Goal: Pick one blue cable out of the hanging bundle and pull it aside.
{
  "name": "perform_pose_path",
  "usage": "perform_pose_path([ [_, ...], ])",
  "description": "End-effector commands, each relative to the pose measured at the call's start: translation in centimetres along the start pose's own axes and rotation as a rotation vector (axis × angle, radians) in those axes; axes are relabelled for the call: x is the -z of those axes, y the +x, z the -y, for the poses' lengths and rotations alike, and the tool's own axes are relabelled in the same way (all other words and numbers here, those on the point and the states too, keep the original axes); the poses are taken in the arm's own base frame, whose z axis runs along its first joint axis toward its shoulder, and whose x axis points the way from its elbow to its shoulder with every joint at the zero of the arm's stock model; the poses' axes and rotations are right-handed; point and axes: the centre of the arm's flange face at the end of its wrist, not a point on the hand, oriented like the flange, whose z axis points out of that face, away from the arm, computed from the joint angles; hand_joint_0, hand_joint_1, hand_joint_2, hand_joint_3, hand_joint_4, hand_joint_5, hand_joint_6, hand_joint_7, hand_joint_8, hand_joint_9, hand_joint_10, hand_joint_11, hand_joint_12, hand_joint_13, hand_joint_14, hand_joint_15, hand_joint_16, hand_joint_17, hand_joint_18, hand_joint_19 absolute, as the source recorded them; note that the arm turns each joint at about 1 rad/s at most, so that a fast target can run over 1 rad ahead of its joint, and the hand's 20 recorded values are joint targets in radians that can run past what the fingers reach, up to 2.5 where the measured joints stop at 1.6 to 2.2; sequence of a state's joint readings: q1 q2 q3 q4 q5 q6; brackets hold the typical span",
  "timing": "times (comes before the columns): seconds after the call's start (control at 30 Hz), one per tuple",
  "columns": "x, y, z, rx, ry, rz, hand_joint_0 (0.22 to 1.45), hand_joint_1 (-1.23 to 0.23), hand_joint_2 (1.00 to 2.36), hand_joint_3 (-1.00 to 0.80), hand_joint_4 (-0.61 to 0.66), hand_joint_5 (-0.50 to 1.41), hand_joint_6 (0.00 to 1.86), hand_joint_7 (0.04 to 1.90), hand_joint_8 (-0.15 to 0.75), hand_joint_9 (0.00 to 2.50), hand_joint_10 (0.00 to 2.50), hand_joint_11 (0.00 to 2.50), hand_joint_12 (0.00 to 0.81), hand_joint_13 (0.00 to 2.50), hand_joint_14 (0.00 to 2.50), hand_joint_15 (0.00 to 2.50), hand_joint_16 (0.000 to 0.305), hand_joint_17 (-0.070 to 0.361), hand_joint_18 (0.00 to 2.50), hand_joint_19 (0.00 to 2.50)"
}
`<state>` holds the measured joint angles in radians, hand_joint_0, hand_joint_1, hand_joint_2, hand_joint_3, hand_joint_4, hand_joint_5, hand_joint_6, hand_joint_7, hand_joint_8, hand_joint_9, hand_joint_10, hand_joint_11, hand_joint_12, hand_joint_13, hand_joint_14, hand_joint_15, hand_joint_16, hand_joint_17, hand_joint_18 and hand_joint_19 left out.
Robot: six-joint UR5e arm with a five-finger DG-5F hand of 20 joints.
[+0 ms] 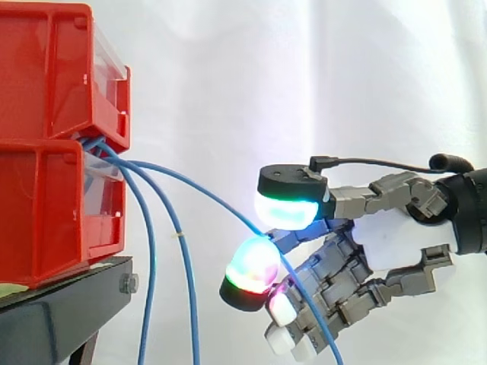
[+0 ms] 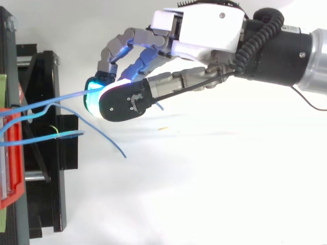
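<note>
Three thin blue cables come out between two stacked red bins (image 1: 46, 76). Two of them (image 1: 148, 251) hang down in front of the stand. The third blue cable (image 1: 205, 194) is drawn out to the right in a slanting line and runs between two glowing fingertips (image 1: 285, 209) of my hand (image 1: 396, 243). The pads are closed on it from above and below, and the cable's tail drops past the other curled fingers. From above, the same cable (image 2: 56, 100) stretches from the bins to my hand (image 2: 204, 30), ending under a cyan-lit pad.
The bins rest on a black stand (image 1: 61, 312) at the left. One hanging cable's loose end (image 2: 122, 153) curves out over the white floor. A small yellow-green tie (image 1: 179, 234) sits on one hanging cable. A white curtain is behind.
</note>
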<state>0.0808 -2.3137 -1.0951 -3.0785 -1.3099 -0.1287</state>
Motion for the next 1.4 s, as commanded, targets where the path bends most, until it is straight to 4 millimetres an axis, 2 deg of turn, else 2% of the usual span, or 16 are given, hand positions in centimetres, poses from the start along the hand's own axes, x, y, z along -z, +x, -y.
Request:
perform_pose_path([
  [0.0,0.0,-0.1,0.0,-0.002,0.0,0.001,0.58,-0.56,1.01,-0.35,0.12,-0.16,0.85,0.77,0.286,0.86,0.02,0.59,0.333,0.72,0.02,0.46,0.052,0.117,0.57,0.43],
  [0.3,-0.3,0.2,-0.1,-0.002,-0.019,0.004,0.56,-0.55,1.01,-0.38,0.15,-0.16,0.83,0.73,0.287,0.86,0.02,0.58,0.337,0.72,0.02,0.47,0.052,0.118,0.57,0.43],
  [1.0,-1.0,-0.1,-0.8,-0.027,-0.1,0.005,0.56,-0.53,1.01,-0.38,0.13,-0.16,0.82,0.76,0.287,0.86,0.02,0.58,0.337,0.72,0.02,0.46,0.052,0.118,0.57,0.43],
  [1.37,-1.0,-0.3,-1.0,-0.032,-0.101,0.006,0.58,-0.56,1.02,-0.29,0.11,-0.16,0.89,0.79,0.287,0.86,0.02,0.59,0.333,0.72,0.02,0.46,0.052,0.116,0.58,0.43],
])
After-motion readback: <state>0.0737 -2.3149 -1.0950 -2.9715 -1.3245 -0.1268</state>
